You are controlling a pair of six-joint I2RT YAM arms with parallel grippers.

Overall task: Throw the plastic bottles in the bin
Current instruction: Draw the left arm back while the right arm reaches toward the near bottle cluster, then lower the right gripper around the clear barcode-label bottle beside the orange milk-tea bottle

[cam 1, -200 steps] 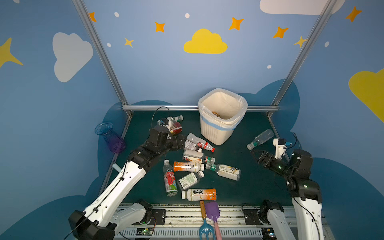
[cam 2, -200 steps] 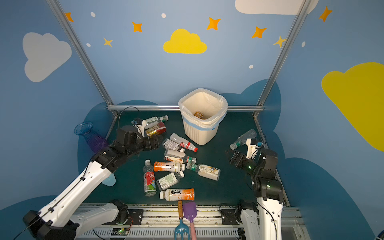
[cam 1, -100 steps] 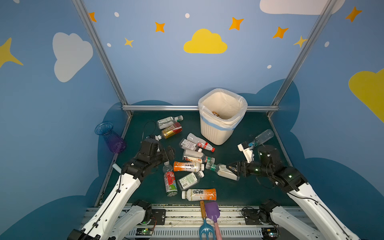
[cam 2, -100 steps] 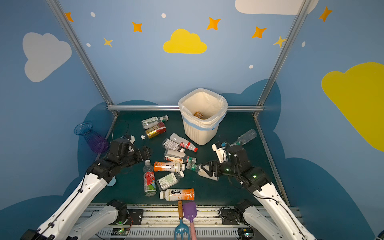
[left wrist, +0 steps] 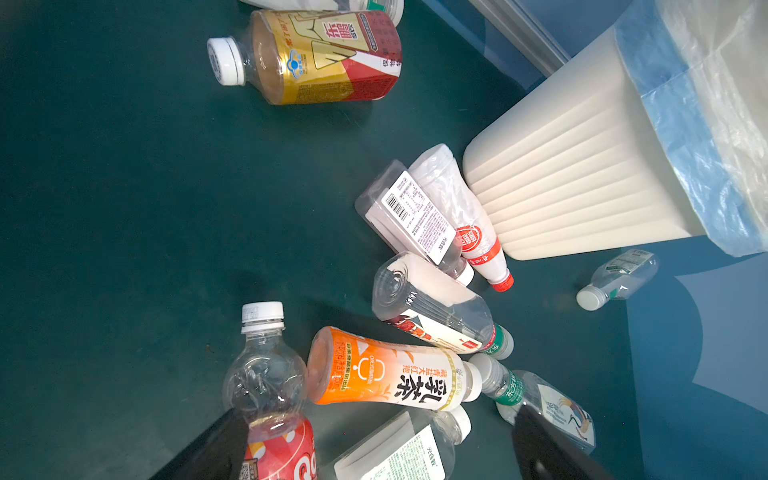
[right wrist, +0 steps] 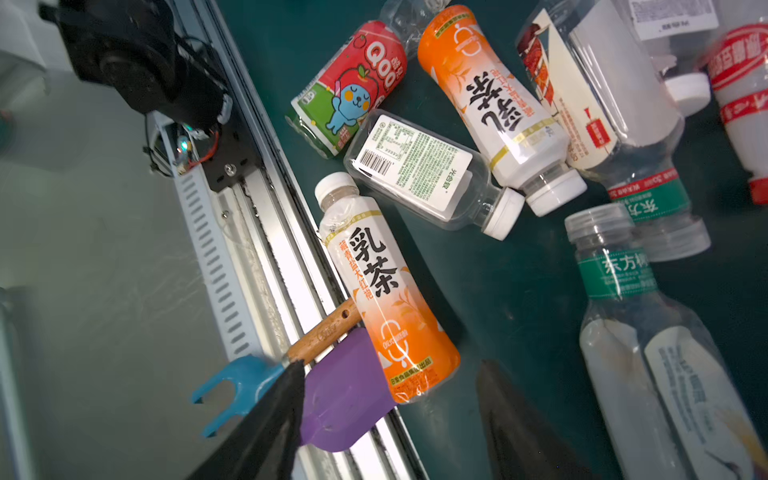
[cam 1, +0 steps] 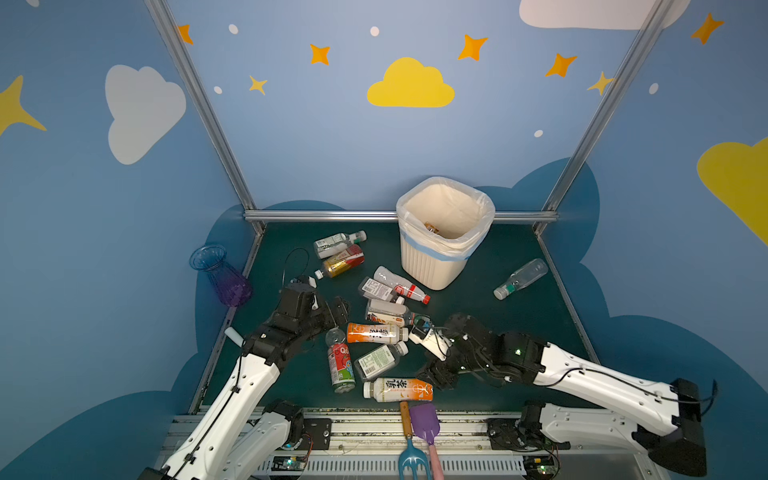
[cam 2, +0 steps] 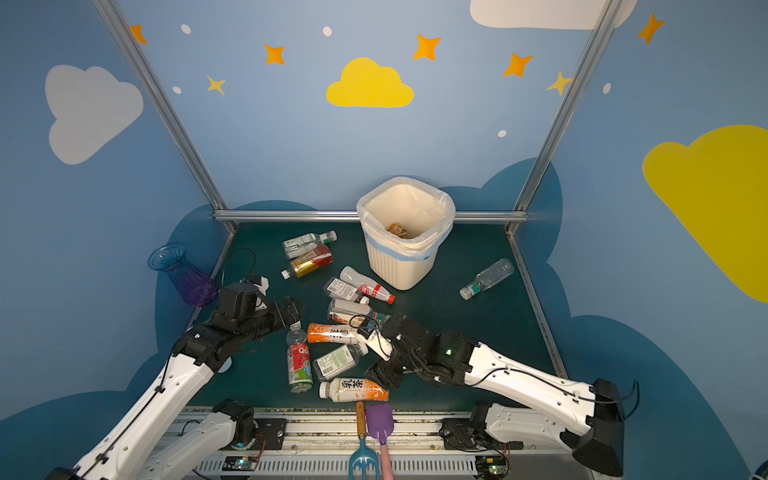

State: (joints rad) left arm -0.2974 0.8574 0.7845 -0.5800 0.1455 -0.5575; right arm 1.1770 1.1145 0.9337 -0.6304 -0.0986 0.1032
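**Right arm swung in over the front bottle**

Both arms had shifted in the last second. The right gripper (right wrist: 388, 374) had swept from the table's right edge to the front centre. The left gripper (cam 1: 340, 309) had drawn back from the two bottles at the back left, to the left side of the central pile. Neither carried anything, so a fresh pick looked to be starting, probably by the right arm.

In the right wrist view, its two dark fingers (right wrist: 266, 424) stood apart and empty. The base of the orange milk-tea bottle (cam 1: 397, 389) lay just between their tips, not yet pinched. That bottle rested on its side at the front edge of the green table (cam 1: 532, 316), touching a purple spatula (cam 1: 424, 419).

The left gripper's fingers were spread wide and empty above the pile.

Near the back edge stood the bin (cam 1: 432, 266) with one bottle (cam 1: 430, 227) inside. About ten plastic bottles remained on the table, one clear bottle (cam 1: 519, 279) alone near the right edge.
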